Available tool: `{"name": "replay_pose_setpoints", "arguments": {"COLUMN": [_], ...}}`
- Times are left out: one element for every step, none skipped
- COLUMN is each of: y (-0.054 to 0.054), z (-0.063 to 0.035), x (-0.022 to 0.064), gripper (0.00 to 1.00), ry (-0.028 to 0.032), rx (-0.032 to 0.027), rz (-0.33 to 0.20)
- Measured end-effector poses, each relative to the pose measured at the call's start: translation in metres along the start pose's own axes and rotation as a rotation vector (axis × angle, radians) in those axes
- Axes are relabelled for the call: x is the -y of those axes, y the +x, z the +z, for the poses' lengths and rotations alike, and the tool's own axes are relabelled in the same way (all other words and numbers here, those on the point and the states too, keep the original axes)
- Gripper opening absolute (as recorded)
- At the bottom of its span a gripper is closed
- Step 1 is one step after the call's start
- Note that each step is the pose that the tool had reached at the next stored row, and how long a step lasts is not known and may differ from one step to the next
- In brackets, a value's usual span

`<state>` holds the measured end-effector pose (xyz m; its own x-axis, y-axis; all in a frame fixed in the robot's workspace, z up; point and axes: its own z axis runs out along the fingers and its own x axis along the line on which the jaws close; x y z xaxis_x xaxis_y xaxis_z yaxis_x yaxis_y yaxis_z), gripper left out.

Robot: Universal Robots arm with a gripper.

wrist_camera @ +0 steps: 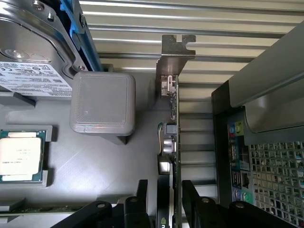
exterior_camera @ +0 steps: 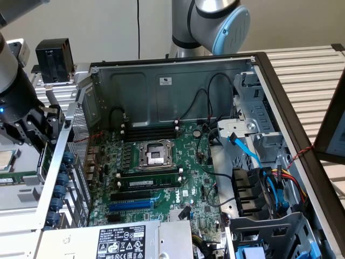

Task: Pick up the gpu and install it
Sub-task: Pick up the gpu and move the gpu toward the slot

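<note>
While the claw [wrist_camera: 166, 204] stands spread astride the upright gpu [wrist_camera: 170, 137], we judge its 2 fingers [wrist_camera: 192, 202] must close squarely, clear of the bracket [wrist_camera: 176, 47].

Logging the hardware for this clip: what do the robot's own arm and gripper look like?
The arm is built of silver-grey tubular segments, with a round light-blue joint cap. The black gripper has two flat, angular black fingers on bolted linkages. A small blue light glows on the dark wrist housing.
</note>
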<state>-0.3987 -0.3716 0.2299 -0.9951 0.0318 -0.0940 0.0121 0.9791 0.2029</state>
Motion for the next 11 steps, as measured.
{"name": "replay_pose_setpoints", "arguments": {"y": [-0.0001,-0.0002,-0.0002,-0.0002,-0.0002,-0.0002,-0.0003,-0.0003,-0.0007,-0.001,-0.0012], "z": [0.0,-0.0001,-0.0001,-0.0001,-0.0001,-0.0001,0.0,0.0,0.0,0.0,-0.0001], "x": [0.0,0.0,0.0,0.0,0.0,0.0,0.0,0.0,0.0,0.0,-0.0001], "gripper": [0.34,0.27,0.27,0.27,0.27,0.27,0.27,0.27,0.27,0.27,0.27], "ry": [0.0,0.0002,0.0002,0.0001,0.0002,0.0001,0.0001,0.0001,0.0,0.0,0.0], "rx": [0.0,-0.0001,-0.0001,-0.0001,-0.0001,-0.0001,-0.0001,-0.0002,-0.0005,-0.0007,-0.001], "rz": [0.0,0.0,0.0,0.0,0.0,0.0,0.0,0.0,0.0,0.0,0.0]}}
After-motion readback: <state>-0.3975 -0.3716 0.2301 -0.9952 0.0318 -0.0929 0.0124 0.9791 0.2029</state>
